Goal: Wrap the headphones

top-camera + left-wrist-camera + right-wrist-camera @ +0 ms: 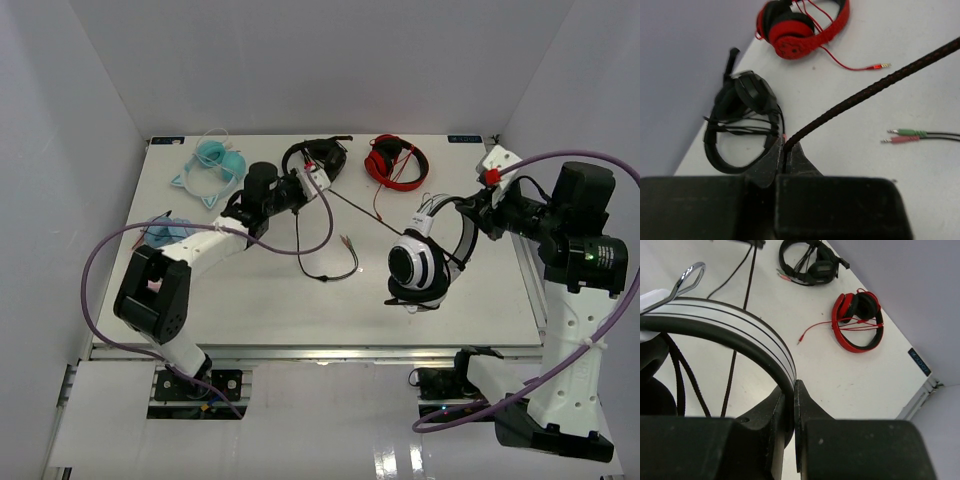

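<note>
We see the right gripper pinched on the white headband of the headphones, cups over the desk's right half. Left gripper pinches their cable near the far edge, beside the black headset.

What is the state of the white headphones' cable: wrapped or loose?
Loose, not wrapped. The cable runs stretched from the headphones, held by the right gripper, to the left gripper, which pinches it.

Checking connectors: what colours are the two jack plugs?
Small metal-tipped jack plugs: green and pink; left wrist view.
</note>
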Robot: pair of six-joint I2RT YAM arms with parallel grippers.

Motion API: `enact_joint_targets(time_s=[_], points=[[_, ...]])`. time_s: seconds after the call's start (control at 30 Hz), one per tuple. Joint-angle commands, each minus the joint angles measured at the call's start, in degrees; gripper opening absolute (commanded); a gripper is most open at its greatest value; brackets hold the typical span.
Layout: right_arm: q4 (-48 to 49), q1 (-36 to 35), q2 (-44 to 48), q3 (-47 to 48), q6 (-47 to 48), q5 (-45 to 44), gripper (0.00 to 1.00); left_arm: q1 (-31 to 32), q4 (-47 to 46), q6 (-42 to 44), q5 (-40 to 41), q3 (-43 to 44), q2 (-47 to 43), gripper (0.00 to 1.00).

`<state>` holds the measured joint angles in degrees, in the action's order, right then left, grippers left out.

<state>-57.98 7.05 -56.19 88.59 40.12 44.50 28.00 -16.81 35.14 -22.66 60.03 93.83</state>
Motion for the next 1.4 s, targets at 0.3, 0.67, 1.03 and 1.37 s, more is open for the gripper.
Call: enact_joint_targets(time_s=[0.3, 0.67, 1.03, 1.37], points=[[34.5, -16.5, 5.9, -29.0, -0.3, -45.0, 0.08, -0.9, 28.8, -30.7, -23.4, 24.5, -4.5, 0.00], [63.2, -32.9, -10.4, -26.7, -18.6, -80.0, 0.08, 10.1, 19.3, -60.3, -31.4, 17.4, -6.4, 0.00], [53.0, -29.4, -16.7, -15.9, -46.7, -64.0, 0.08, 16.6, 1.3, -73.7, -19.1, 13.2, -2.4, 0.00], [49.9, -18.1, -11.1, -16.5, -62.2, -41.4, 0.08, 27.1, 0.1, -66.1, -1.1, 13.7, 2.5, 0.45]])
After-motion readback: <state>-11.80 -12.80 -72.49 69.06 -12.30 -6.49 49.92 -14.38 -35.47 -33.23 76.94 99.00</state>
